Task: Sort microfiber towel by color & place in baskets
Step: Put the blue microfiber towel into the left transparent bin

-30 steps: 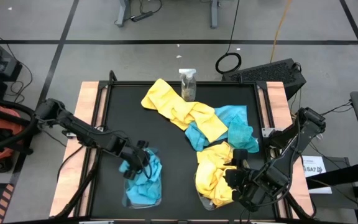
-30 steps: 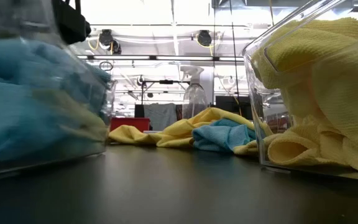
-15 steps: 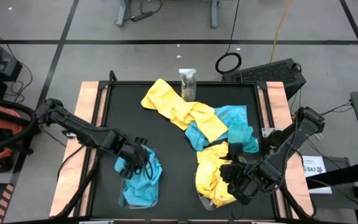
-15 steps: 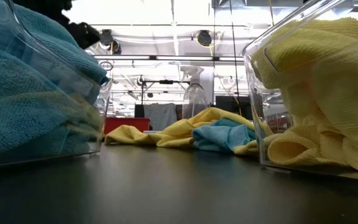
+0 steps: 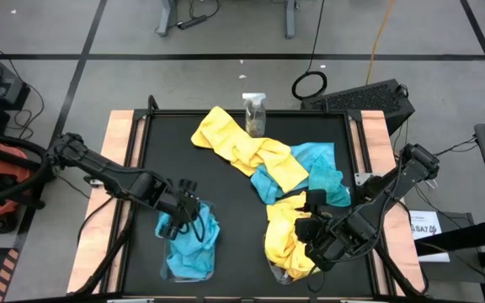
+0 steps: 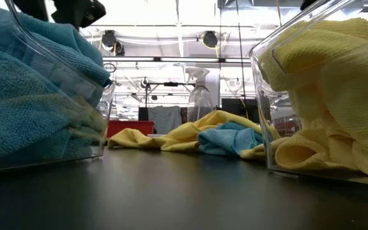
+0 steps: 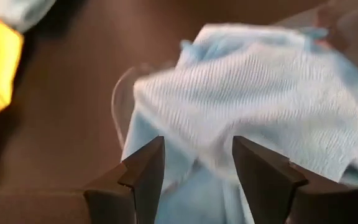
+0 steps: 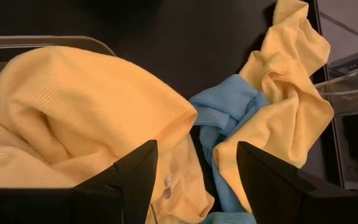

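Observation:
Turquoise blue towels [image 5: 194, 244] fill the clear left basket [image 5: 163, 268] near the table's front. My left gripper [image 5: 185, 204] hangs open just above them, and its fingers [image 7: 145, 171] touch no cloth. Yellow towels [image 5: 281, 242] fill the clear right basket [image 5: 279, 274]. My right gripper [image 5: 308, 225] stands open over that basket's far end with nothing between its fingers [image 8: 135, 168]. A mixed pile of yellow towels [image 5: 236, 145] and blue towels [image 5: 315, 173] lies on the black table's middle and right.
A small clear spray bottle [image 5: 254, 114] stands at the table's far edge behind the pile. Wooden rails [image 5: 118, 160] run along both table sides. Bare black table [image 5: 175, 160] lies left of the pile and between the baskets.
My left gripper has risen straight up off the blue towels in the left basket, and those towels have stayed in the basket and settled. My right gripper has swung a little toward the table's far edge, over the yellow basket toward the pile.

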`<move>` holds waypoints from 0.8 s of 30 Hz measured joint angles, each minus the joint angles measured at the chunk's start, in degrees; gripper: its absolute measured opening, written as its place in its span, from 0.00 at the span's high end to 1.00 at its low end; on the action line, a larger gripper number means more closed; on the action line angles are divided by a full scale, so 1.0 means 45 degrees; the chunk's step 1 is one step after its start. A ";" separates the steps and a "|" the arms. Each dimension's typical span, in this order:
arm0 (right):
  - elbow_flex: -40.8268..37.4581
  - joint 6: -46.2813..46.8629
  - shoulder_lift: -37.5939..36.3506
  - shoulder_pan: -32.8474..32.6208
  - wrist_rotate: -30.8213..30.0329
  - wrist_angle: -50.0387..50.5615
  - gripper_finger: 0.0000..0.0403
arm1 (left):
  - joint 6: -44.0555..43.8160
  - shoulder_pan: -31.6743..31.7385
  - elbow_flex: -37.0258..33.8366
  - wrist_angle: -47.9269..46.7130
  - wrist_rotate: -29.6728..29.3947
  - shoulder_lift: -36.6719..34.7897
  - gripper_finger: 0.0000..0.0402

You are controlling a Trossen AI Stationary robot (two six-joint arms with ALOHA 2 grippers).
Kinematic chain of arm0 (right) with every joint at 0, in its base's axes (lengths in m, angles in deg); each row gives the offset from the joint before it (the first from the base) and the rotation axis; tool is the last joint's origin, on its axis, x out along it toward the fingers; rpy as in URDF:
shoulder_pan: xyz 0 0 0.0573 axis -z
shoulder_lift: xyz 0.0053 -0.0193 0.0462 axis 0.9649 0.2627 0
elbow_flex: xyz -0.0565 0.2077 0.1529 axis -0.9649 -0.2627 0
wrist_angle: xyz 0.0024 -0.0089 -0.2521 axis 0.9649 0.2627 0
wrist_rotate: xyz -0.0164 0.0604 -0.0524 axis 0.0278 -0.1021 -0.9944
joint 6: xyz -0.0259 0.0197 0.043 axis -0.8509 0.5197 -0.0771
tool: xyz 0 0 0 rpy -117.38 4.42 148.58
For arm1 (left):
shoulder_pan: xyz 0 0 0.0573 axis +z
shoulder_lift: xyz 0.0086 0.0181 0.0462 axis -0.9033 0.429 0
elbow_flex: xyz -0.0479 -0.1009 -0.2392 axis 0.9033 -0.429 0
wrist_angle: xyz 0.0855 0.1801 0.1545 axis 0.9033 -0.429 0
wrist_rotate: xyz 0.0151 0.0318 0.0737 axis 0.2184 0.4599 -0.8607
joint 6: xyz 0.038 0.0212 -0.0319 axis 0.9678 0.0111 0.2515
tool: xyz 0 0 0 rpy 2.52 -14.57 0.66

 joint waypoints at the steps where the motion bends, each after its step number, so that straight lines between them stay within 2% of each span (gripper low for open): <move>1: 0.0000 0.0001 0.0001 0.0000 0.0026 -0.0005 0.47 | -0.0113 -0.0005 0.0099 -0.0317 -0.0133 0.0000 0.51; 4: 0.0000 0.0022 0.0001 -0.0005 0.0027 -0.0039 0.47 | -0.0674 -0.0055 0.0343 -0.1245 -0.0567 -0.0065 0.51; 7: 0.0000 0.0024 0.0001 -0.0008 0.0022 -0.0044 0.47 | -0.1003 -0.0215 0.0391 -0.1124 -0.0596 -0.0294 0.51; 14: 0.0000 -0.0213 0.0001 0.0010 -0.0087 -0.0111 0.47 | -0.0710 -0.1155 0.0160 0.2016 -0.0219 -0.0534 0.51; 21: 0.0000 -0.0094 0.0001 0.0005 -0.0264 -0.0147 0.47 | -0.1189 -0.1472 -0.1821 0.3192 -0.0215 -0.0021 0.51; 24: 0.0000 -0.0067 0.0001 0.0000 -0.0264 -0.0155 0.47 | -0.1662 -0.1477 -0.3118 0.4741 -0.0075 0.0137 0.51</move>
